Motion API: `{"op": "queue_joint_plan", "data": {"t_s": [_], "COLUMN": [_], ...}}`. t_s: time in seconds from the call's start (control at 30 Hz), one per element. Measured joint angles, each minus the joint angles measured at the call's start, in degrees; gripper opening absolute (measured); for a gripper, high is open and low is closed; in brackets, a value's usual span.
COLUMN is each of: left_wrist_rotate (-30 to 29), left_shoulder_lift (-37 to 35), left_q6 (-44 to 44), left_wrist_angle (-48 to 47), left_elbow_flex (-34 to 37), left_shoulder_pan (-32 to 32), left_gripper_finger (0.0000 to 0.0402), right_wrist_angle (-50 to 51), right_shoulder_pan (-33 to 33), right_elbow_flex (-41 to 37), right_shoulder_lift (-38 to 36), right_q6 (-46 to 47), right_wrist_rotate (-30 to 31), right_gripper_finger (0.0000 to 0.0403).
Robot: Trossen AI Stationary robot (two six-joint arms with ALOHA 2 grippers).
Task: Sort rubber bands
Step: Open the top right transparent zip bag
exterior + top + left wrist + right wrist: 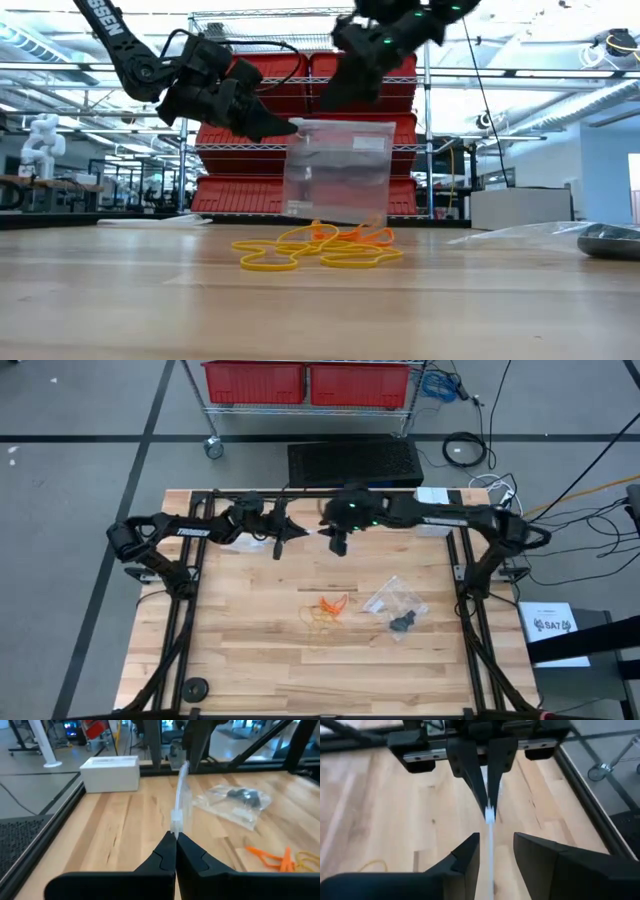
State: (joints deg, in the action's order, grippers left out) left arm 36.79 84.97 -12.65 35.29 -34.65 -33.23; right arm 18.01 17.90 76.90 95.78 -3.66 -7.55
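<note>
Wooden slats of the table (250,650) fill your nearest ground, and on them, near the middle, lie the rubber bands (318,247): a loose tangle of yellow and orange loops, flat on the wood, touched by neither arm. Just beside them to your right in the high view sits a second clear bag (395,600) with dark bands (402,623) inside, also lying flat. Above and behind the tangle hangs an upright clear plastic bag (338,170), lifted off the table. Your left gripper (175,836) has its jaws pressed fully together on that bag's top edge, holding it up. Your right gripper (494,851) faces it from the other side with its jaws parted, the bag's edge running between the fingers (465,857) without being pinched. Farther back you see a white box (110,773) at the table's rear edge, then red bins (365,65) on a wire rack.
</note>
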Motion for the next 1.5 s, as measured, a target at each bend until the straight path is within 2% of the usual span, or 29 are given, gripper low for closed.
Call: {"op": "queue_joint_plan", "data": {"t_s": [0.13, 0.23, 0.47, 0.67, 0.83, 0.93, 1.17, 1.27, 1.37, 1.5], "left_wrist_rotate": [-0.89, -1.02, -1.3, -1.72, -1.79, -1.91, -1.94, -2.16, -2.2, -2.8], "left_shoulder_lift": [0.0, 0.0, 0.0, 0.0, 0.0, 0.0, 0.0, 0.0, 0.0, 0.0], "left_q6": [-0.34, -1.18, -1.44, -1.41, -1.37, -1.35, -1.32, -1.3, -1.3, -1.27], "left_wrist_angle": [-0.42, -0.42, -0.44, -0.28, -0.23, -0.26, -0.27, -0.26, -0.27, -0.5], "left_elbow_flex": [0.0, 0.0, 0.0, 0.0, 0.0, 0.0, 0.0, 0.02, 0.02, 0.03], "left_shoulder_pan": [0.3, 0.3, 0.28, 0.25, 0.25, 0.25, 0.25, 0.25, 0.25, 0.25], "left_gripper_finger": [0.0, 0.0, 0.0, 0.0, 0.0, 0.0, 0.0, 0.0, 0.0, 0.0], "right_wrist_angle": [6.59, 8.38, 8.04, 6.84, 6.97, 6.91, 6.91, 6.16, 6.66, 7.43], "right_shoulder_pan": [-0.02, -0.01, -0.01, -0.01, -0.01, -0.01, 0.01, 0.06, 0.38, 0.53], "right_elbow_flex": [7.87, 10.43, 11.79, 11.79, 11.79, 11.79, 11.76, 11.76, 11.76, 11.76], "right_shoulder_lift": [5.29, 7.86, 9.77, 9.86, 9.86, 10.0, 11.04, 11.04, 11.04, 11.26], "right_q6": [-1.68, -1.77, -1.66, -1.07, -1.04, -1.69, -1.94, -1.87, -1.81, -1.97], "right_wrist_rotate": [-0.09, -0.28, -3.09, -2.89, -2.5, -1.29, -1.38, -1.4, -1.42, -1.62], "right_gripper_finger": [0.0118, 0.0117, 0.0102, 0.0061, 0.0051, 0.0059, 0.0109, 0.0112, 0.0087, 0.0023]}}
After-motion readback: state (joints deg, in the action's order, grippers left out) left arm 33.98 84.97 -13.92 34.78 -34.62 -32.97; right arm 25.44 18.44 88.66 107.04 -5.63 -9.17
